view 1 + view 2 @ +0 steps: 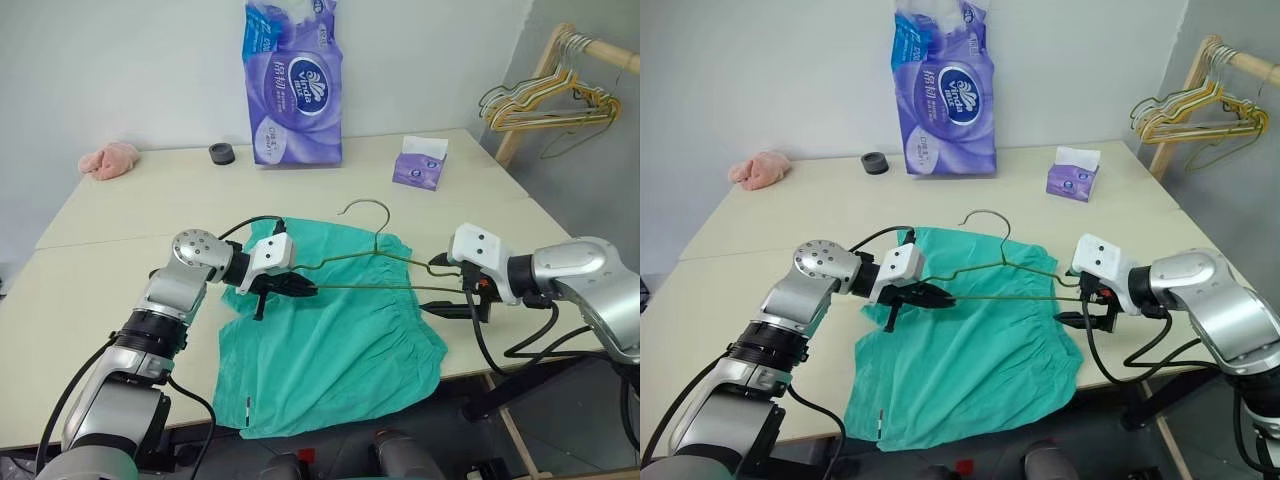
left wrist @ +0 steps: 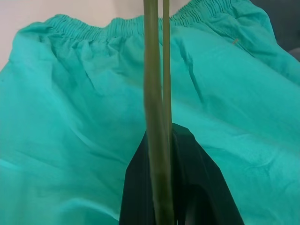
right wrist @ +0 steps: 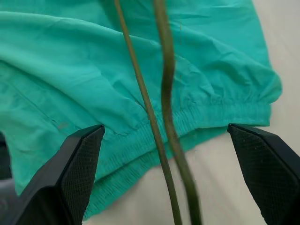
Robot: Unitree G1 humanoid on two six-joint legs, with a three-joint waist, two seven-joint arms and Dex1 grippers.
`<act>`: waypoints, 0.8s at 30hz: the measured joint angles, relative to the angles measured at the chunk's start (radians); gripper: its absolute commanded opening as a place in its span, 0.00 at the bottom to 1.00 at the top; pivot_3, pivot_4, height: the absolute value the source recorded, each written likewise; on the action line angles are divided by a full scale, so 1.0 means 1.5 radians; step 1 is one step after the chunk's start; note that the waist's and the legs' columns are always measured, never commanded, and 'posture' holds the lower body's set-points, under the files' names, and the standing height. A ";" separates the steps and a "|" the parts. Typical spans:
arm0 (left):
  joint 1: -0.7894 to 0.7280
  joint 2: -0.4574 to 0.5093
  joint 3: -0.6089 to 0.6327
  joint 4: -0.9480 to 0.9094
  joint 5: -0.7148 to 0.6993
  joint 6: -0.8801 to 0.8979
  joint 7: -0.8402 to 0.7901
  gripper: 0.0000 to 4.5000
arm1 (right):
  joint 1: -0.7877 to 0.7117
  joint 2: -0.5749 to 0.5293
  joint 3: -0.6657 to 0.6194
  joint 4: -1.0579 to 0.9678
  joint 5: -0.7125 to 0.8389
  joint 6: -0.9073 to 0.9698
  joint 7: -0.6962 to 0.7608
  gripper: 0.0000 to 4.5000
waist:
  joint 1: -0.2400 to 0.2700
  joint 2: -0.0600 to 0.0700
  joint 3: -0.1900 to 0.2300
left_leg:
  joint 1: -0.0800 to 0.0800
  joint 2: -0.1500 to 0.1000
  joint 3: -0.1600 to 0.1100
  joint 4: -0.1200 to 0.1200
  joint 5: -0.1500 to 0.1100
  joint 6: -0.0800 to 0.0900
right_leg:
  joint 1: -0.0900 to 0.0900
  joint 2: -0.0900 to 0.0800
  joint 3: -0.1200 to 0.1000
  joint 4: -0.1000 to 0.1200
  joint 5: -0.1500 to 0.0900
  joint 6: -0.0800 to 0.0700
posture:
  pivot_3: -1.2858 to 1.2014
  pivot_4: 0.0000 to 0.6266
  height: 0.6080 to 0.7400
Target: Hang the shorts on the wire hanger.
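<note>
The task is judged to be at an early stage: the shorts (image 1: pixel 330 330) are spread flat on the table (image 1: pixel 120 260), hanging slightly over its near edge, and no part of them has been threaded onto the wire hanger (image 1: pixel 375 262). The hanger is held just above the cloth, its hook pointing to the far side and its long bar running left to right across the upper half of the shorts. Its left corner is clamped in the left gripper (image 1: pixel 290 287), whose fingers are closed tight on the wire. The right gripper (image 1: pixel 455 293) is seen at the hanger's right corner with its jaws spread wide; the wire passes between the fingers, apparently without being touched, though contact cannot be ruled out. The waistband is seen beneath the right gripper. Feeding the shorts over the bar is all still to be done.
</note>
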 measured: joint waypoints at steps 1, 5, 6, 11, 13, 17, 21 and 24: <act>0.004 0.002 0.000 -0.002 0.002 -0.004 0.000 0.00 | -0.005 -0.001 0.009 0.005 0.000 0.003 0.000 0.96 | 0.000 0.000 0.000 | 0.000 0.000 0.000 0.000 0.000 0.000 | 0.000 0.000 0.000 0.000 0.000 0.000 | 0.43 0.07 1.00; 0.010 0.005 -0.001 -0.002 0.007 -0.015 0.002 0.00 | -0.015 -0.002 0.030 0.013 0.000 0.015 0.003 0.74 | 0.000 0.000 0.000 | 0.000 0.000 0.000 0.000 0.000 0.000 | 0.000 0.000 0.000 0.000 0.000 0.000 | 0.43 0.07 1.00; 0.010 0.005 -0.001 -0.002 0.009 -0.018 0.002 0.00 | -0.017 -0.002 0.039 0.013 0.000 0.016 0.004 0.66 | 0.000 0.000 0.000 | 0.000 0.000 0.000 0.000 0.000 0.000 | 0.000 0.000 0.000 0.000 0.000 0.000 | 0.43 0.07 1.00; 0.011 0.005 -0.001 -0.002 0.012 -0.020 0.003 0.00 | -0.019 -0.001 0.077 0.030 -0.021 0.013 0.001 0.29 | 0.000 0.000 0.000 | 0.000 0.000 0.000 0.000 0.000 0.000 | 0.000 0.000 0.000 0.000 0.000 0.000 | 0.43 0.07 1.00; 0.011 0.005 -0.001 -0.002 0.013 -0.021 0.003 0.00 | -0.021 0.000 0.088 0.038 -0.030 0.010 0.000 0.16 | 0.000 0.000 0.000 | 0.000 0.000 0.000 0.000 0.000 0.000 | 0.000 0.000 0.000 0.000 0.000 0.000 | 0.43 0.07 1.00; 0.011 0.009 -0.001 0.000 0.019 -0.021 0.012 0.00 | -0.023 0.004 0.115 0.039 -0.048 -0.005 0.004 0.01 | 0.000 0.000 0.000 | 0.000 0.000 0.000 0.000 0.000 0.000 | -0.001 0.000 0.000 0.000 0.000 0.000 | 0.43 0.07 1.00; 0.011 0.010 -0.001 0.000 0.019 -0.025 0.012 0.00 | -0.023 0.005 0.115 0.040 -0.052 -0.007 0.004 0.01 | 0.000 0.000 0.000 | -0.001 0.000 0.000 0.000 0.000 0.000 | -0.001 0.000 0.000 0.000 0.000 0.000 | 0.43 0.07 1.00; 0.011 0.008 -0.001 0.002 0.021 -0.034 0.018 0.00 | -0.023 0.005 0.115 0.039 -0.052 -0.003 0.004 0.01 | 0.000 0.000 0.000 | -0.001 0.000 0.000 0.000 0.000 0.000 | -0.001 0.000 0.000 0.000 0.000 0.000 | 0.43 0.07 1.00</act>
